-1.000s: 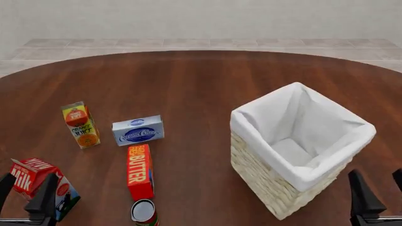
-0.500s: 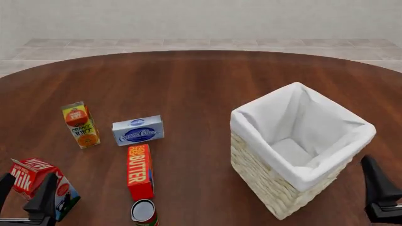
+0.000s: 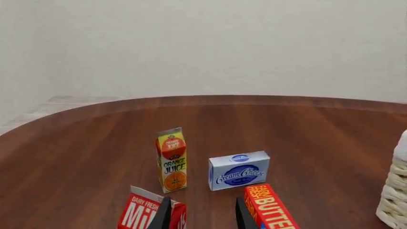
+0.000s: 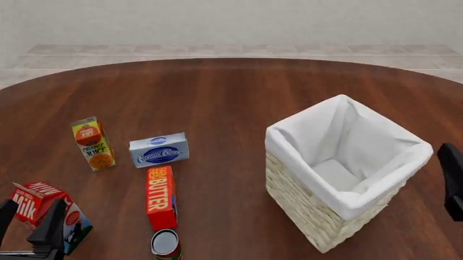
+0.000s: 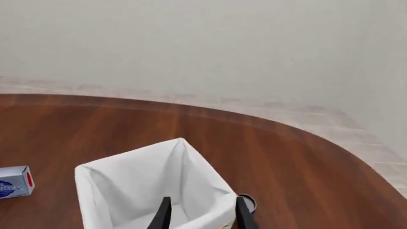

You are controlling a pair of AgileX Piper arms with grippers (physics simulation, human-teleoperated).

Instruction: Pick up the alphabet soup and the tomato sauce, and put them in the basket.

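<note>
Your right gripper (image 5: pixel 200 213) has lifted over the basket (image 4: pixel 289 142); both jaws open, empty; no can grasped yet.

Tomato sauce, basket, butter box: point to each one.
tomato sauce (image 4: pixel 165 242), front view, silvery round top.
basket (image 4: pixel 304 208), front view, woven wicker wall.
butter box (image 4: pixel 160 193), front view, red lettered top face.

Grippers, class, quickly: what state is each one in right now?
Left gripper: open, holding nothing.
Right gripper: open, holding nothing, above the basket.
</note>
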